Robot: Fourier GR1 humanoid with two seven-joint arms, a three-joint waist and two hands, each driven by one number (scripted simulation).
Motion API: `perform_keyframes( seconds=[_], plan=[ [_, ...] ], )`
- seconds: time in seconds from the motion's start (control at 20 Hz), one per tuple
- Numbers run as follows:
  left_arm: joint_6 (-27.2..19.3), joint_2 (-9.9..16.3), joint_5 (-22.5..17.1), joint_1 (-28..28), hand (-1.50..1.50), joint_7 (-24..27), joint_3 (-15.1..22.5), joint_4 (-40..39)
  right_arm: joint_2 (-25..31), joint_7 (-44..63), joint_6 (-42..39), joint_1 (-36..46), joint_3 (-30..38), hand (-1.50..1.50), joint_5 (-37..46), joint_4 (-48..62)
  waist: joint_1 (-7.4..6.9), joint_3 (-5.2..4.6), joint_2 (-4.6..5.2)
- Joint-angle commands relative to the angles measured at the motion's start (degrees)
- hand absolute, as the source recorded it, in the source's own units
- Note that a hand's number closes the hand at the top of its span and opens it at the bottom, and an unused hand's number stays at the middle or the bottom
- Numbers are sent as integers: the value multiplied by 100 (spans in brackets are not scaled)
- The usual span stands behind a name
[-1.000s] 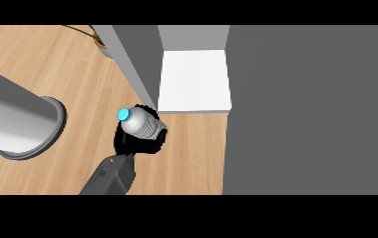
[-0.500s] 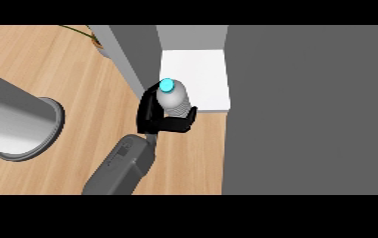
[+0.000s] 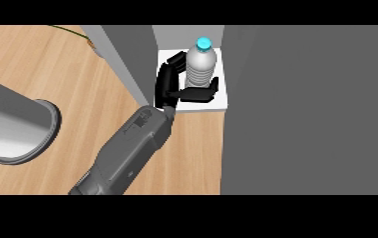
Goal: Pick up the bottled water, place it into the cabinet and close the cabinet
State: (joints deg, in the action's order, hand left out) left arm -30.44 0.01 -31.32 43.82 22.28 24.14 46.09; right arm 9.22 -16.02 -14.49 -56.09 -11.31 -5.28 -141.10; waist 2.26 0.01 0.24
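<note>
The bottled water (image 3: 200,67) is clear with a light blue cap and stands upright on the white shelf (image 3: 218,102) inside the open cabinet. My left hand (image 3: 171,84) has its fingers along the bottle's left side and its thumb curled across its near side. The grey forearm (image 3: 129,152) comes in from the lower left. The cabinet's side wall is just to the left of the hand. My right hand is not visible.
The cabinet's open dark grey door (image 3: 303,107) fills the right half of the view. A large grey cylinder with a flared rim (image 3: 22,129) stands on the wooden counter (image 3: 66,72) at the left edge.
The left hand carried the bottle up and to the right, from over the counter into the cabinet. The bottle went from tilted to upright on the white shelf.
</note>
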Motion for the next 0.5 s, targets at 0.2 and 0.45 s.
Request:
perform_keyframes(
  seconds=[0.2, 0.45],
  plan=[
    [-95, -1, -385, 986, 150, 207, -219, -1548, 32, 0, -215, -27, 268, -150, -606, -299, 180, -2, 51],
    [-347, 45, 225, 1538, 150, 211, -65, -2520, 13, 236, -208, 167, 313, -150, -712, -210, 154, 1, 92]
  ],
)
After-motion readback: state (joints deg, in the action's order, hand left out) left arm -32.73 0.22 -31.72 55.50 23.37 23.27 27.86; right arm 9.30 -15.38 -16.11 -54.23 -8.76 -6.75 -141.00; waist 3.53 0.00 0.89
